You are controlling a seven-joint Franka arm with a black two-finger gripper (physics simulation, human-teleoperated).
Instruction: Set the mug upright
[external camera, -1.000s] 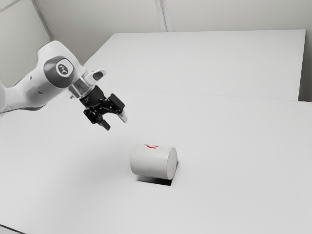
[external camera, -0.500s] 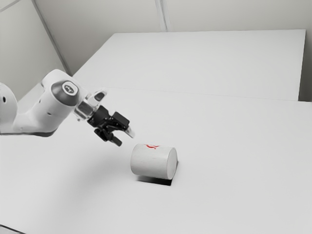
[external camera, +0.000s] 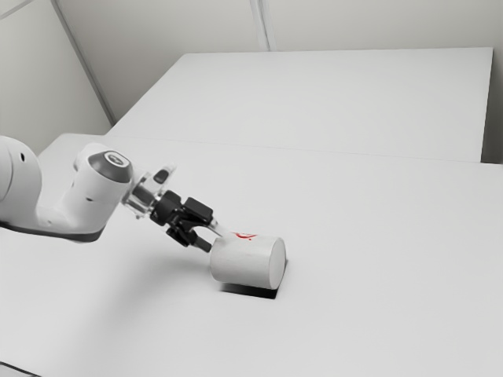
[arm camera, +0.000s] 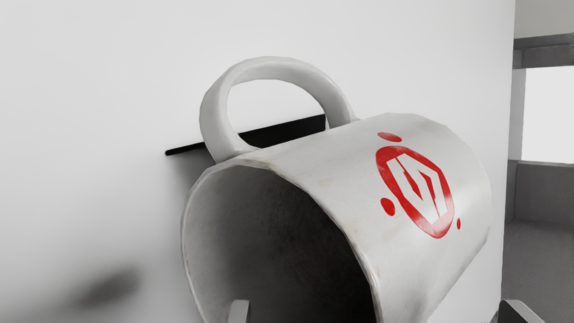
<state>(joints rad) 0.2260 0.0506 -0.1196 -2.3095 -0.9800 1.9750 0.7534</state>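
Your mug (external camera: 245, 261) lay on its side on the table (external camera: 377, 228), its mouth (arm camera: 291, 242) toward nine o'clock in the exterior view. Your gripper (external camera: 217, 241) hovered at its ten o'clock, fingers (arm camera: 240, 312) apart. You likely needed to centre the rim (arm camera: 358, 258) between them, close firmly, then tip the mouth upward slowly.

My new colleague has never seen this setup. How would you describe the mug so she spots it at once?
Start from the white table; the arm reaches over it from the exterior view's left. At its black hand lies the mug, white, on its side. Unlike the arm, it is a hollow cylinder with a looped handle and a red emblem.
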